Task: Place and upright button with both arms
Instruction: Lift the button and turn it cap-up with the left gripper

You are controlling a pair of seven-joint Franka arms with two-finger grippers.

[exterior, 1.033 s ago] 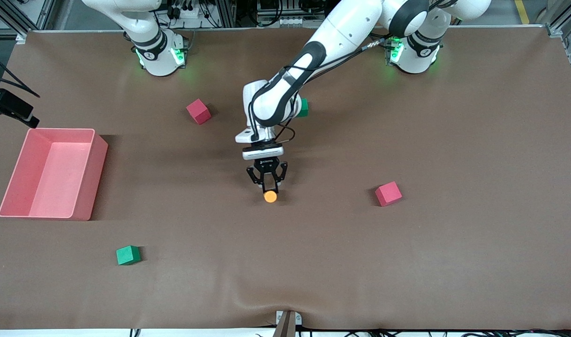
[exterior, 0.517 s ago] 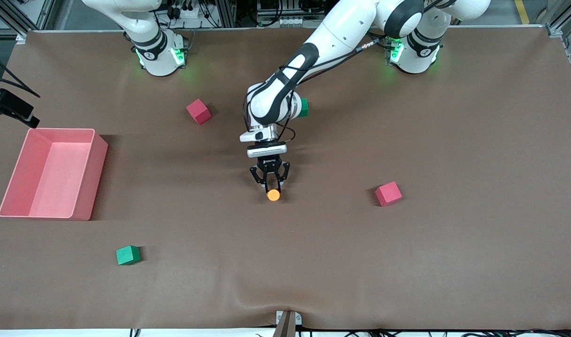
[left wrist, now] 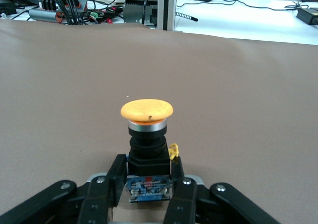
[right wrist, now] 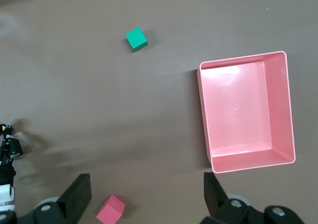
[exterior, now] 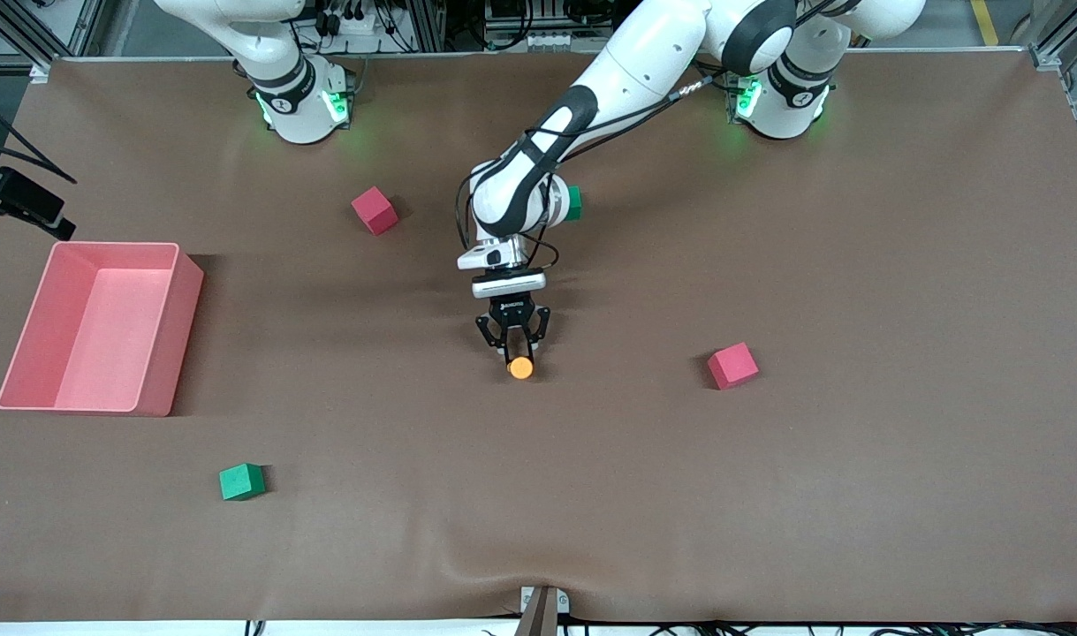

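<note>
The button [exterior: 521, 368] has a round orange cap on a short black body and sits mid-table. In the left wrist view it [left wrist: 147, 111] stands upright with the cap on top, at or just above the brown table cover. My left gripper [exterior: 518, 352] is shut on the button's black body, one finger [left wrist: 109, 184] on each side; it also shows in its own wrist view [left wrist: 147, 186]. My right gripper [right wrist: 144, 199] is open and empty, high over the right arm's end of the table; it is at the left edge of the front view.
A pink bin [exterior: 189, 300] stands at the right arm's end, also in the right wrist view [right wrist: 203, 114]. Red cubes [exterior: 375, 209] [exterior: 732, 366] and green cubes [exterior: 241, 481] [exterior: 573, 203] lie scattered; the latter green one is partly hidden by the left arm.
My left gripper has moved slightly toward the left arm's end of the table with the button, and the arm has stretched lower. The cubes and bin have not moved.
</note>
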